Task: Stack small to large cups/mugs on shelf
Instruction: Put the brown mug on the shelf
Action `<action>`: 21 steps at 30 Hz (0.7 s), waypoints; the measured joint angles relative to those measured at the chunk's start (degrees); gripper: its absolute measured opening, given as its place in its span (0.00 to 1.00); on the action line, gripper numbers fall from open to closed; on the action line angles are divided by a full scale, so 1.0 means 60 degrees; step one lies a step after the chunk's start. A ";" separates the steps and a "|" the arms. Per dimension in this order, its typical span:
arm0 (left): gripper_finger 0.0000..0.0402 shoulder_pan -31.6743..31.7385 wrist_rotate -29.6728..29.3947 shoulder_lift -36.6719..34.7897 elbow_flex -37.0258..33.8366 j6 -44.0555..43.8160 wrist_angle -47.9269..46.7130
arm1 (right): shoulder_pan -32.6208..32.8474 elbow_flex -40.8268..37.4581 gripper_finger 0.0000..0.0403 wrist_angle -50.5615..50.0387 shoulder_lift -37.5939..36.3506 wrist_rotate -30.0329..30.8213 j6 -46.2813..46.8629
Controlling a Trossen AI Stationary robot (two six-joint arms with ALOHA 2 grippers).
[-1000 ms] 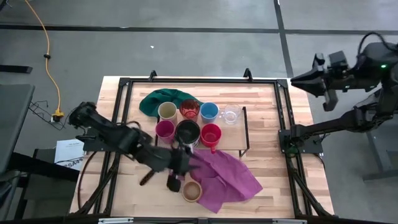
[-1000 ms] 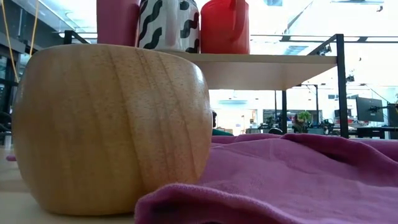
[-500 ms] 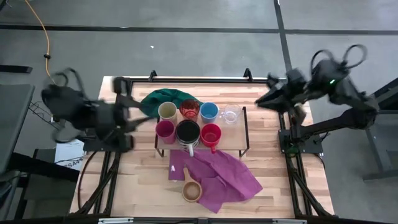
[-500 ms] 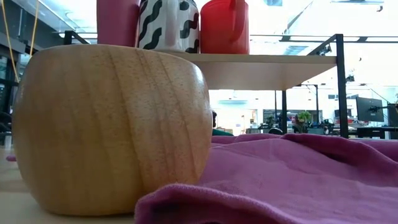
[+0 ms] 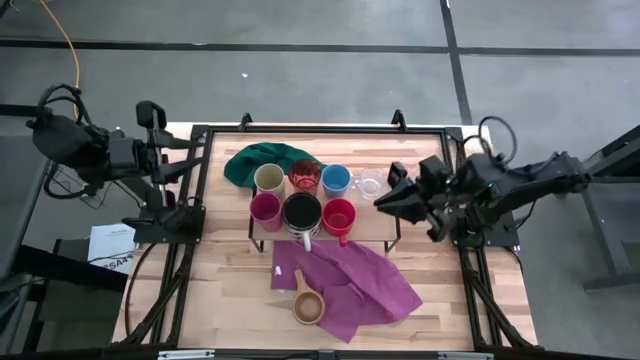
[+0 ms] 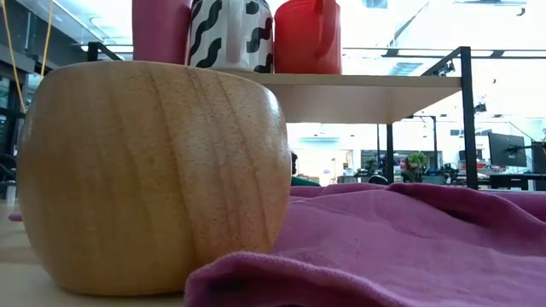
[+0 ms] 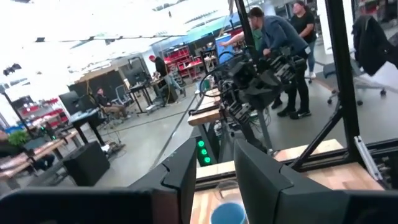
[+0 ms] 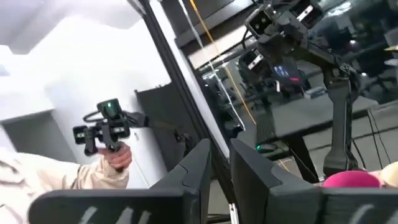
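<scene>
Desk: slatted wooden top filling the middle of the high view; the tan wooden cup stood on it at about 6 o'clock, off the shelf.
Purple cloth: spread over the desk at 5 o'clock, its edge just beside the tan wooden cup.
Shelf: low light-wood board at the desk's centre, carrying seven cups in two rows.
Green cloth: bunched at 11 o'clock, against the shelf's far edge.
Left gripper: held at 9 o'clock beyond the desk's edge, jaws a narrow gap apart, holding nothing.
Right gripper: at 3 o'clock, just beside the shelf's end near the clear glass cup; fingers slightly parted, empty.
Striped mug: largest vessel, front row centre, between the magenta cup and the red handled mug.
Back row: cream cup, translucent red cup, blue cup, then the clear glass cup.
Tan wooden cup: the one cup not yet shelved.
Risk: judged likely, the right gripper could knock the clear glass cup off the shelf's end; the cloth edge could snag a grasp on the tan wooden cup.
Writing: paper below the desk at 8 o'clock bore print too small to read.
</scene>
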 joint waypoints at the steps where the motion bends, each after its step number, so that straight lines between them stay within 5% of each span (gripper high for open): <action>1: 0.24 0.0004 -0.0004 -0.0247 -0.0339 -0.0127 0.0104 | 0.0170 0.0010 0.13 0.0072 0.0159 0.0252 0.0037; 8: 0.24 0.0000 0.0005 -0.1891 -0.2800 -0.0717 0.1484 | 0.0812 0.1216 0.13 -0.0524 0.1704 0.0884 -0.0102; 15: 0.24 0.0000 0.0102 -0.3131 -0.4574 -0.0916 0.2791 | 0.1329 0.3671 0.13 -0.4504 0.3414 0.1524 -0.0025; 21: 0.24 0.0000 0.0267 -0.3835 -0.5091 -0.1352 0.2790 | 0.1802 0.5345 0.13 -0.6177 0.4690 0.1895 -0.0025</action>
